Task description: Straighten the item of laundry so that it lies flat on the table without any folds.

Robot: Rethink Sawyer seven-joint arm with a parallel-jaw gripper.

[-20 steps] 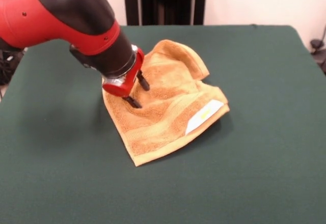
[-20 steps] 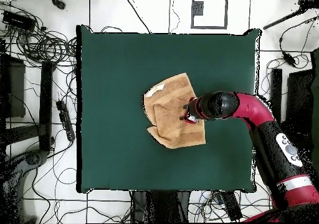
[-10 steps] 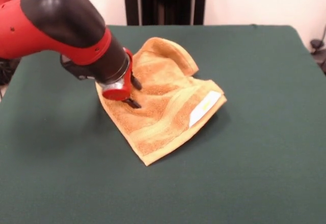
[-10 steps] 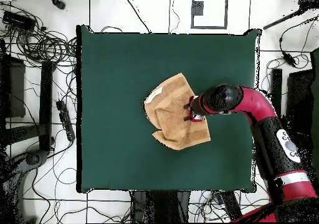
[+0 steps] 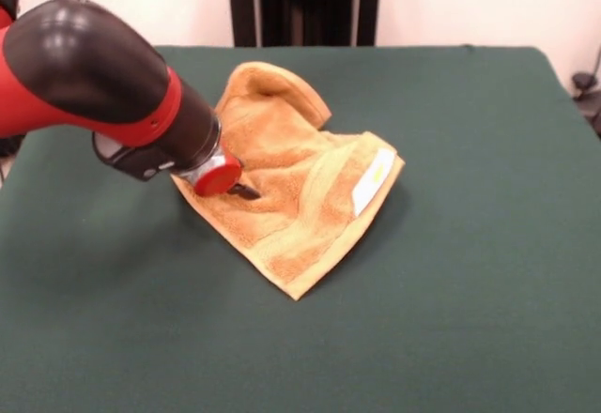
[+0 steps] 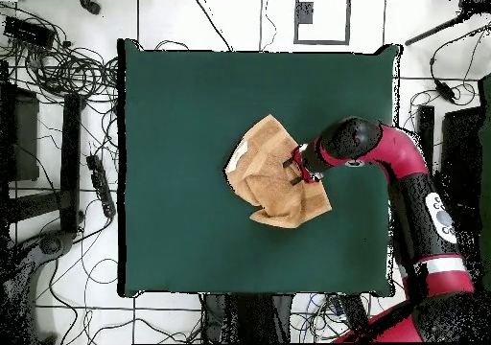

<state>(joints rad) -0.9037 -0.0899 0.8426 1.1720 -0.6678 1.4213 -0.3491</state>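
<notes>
Dark green felt table (image 5: 488, 244) for a backdrop, with cables (image 6: 58, 68) all over the floor around it in the overhead view. Found the orange towel (image 5: 300, 169) roughly mid-table, well away from every edge. Nowhere near flat, though. Looked doubled over on itself, with a fat rolled fold humped up at the far corner and the white label (image 5: 373, 183) showing on the right-hand flap in the front view.

Spotted the gripper (image 5: 242, 189) down on the towel's left part, tip pressed into the terry. Could tell it was spread, not pinched or actually holding cloth — partly hidden behind the red wrist cap, but clearer from overhead (image 6: 295, 169).

Risks, as a guess: dragging from there could just slide the whole bundle across the felt instead of opening it, since nothing pinned the other side. Could also snag both layers at once and tighten the fold. Might push the far hump over and add another crease.

Saw the arm (image 5: 94, 84) coming in low from the left of the front view, wrist angled down and rightward, hanging close over the table.
</notes>
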